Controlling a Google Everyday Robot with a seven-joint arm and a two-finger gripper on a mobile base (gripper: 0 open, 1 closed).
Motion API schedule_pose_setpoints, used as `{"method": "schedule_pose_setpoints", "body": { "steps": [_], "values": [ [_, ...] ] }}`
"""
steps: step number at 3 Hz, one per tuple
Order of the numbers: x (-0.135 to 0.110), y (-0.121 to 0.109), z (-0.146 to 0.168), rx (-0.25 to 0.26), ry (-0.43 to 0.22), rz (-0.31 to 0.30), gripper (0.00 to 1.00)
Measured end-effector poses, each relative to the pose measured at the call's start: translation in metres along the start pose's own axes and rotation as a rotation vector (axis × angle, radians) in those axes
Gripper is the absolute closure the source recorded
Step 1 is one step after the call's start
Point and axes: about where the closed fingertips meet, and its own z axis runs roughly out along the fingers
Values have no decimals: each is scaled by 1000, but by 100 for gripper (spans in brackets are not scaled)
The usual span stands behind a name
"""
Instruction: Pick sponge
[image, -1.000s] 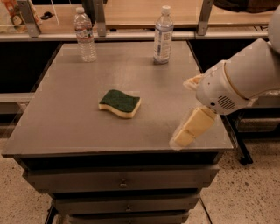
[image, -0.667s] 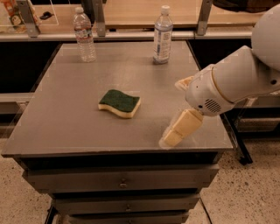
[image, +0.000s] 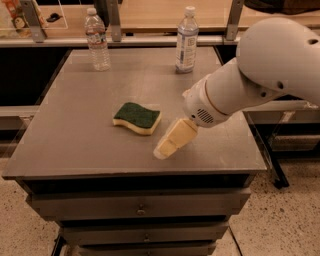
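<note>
The sponge, dark green on top over pale yellow foam, lies flat near the middle of the grey table. My gripper hangs just to the right of the sponge, low over the table. One cream-yellow finger points down and left, its tip a short way from the sponge's front right corner and not touching it. The other finger shows only as a small cream stub beside the white wrist. The gripper is open and holds nothing.
Two clear water bottles stand at the back of the table, one at the left and one at the middle right. A wooden counter with metal posts runs behind. Drawers sit below the table's front edge.
My arm has swung left across the table's right side, bringing the lower finger from near the right front edge to just beside the sponge. The sponge has not moved.
</note>
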Motion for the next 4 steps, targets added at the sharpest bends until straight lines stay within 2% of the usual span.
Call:
{"method": "schedule_pose_setpoints", "body": {
  "steps": [2,4],
  "values": [
    [-36,0,36,-19,-10,11,0],
    [-55,11,53,29,18,49,0]
  ]
}}
